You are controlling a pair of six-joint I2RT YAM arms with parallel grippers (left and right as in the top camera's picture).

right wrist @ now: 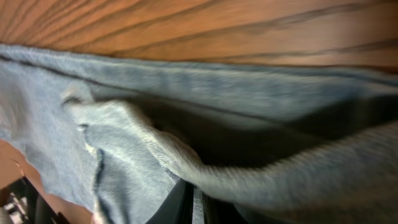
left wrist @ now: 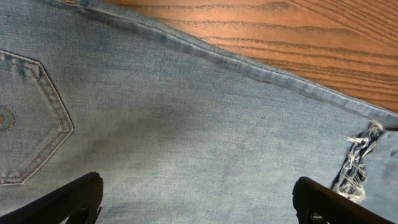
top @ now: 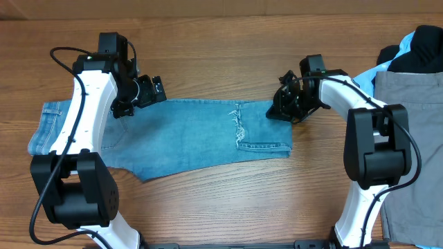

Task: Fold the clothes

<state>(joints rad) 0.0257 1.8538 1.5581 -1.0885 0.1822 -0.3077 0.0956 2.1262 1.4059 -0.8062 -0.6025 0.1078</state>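
Note:
The light-blue denim jeans [top: 201,135] lie folded lengthwise across the table, waist at the left, leg hems at the right. My left gripper [top: 142,93] hovers open over the upper edge near the seat; in the left wrist view its fingertips [left wrist: 68,199] stand wide apart above flat denim [left wrist: 186,124], beside a stitched back pocket [left wrist: 28,118]. My right gripper [top: 285,105] is at the hem's upper right corner, shut on a thin fold of the jeans [right wrist: 205,174], with a lifted layer of cloth draped over the fingers.
A pile of other garments lies at the right edge: grey trousers [top: 412,131], with black cloth [top: 422,52] and a pale blue piece [top: 381,69] above. Bare wooden table [top: 221,41] surrounds the jeans. A frayed rip [top: 239,124] marks the leg.

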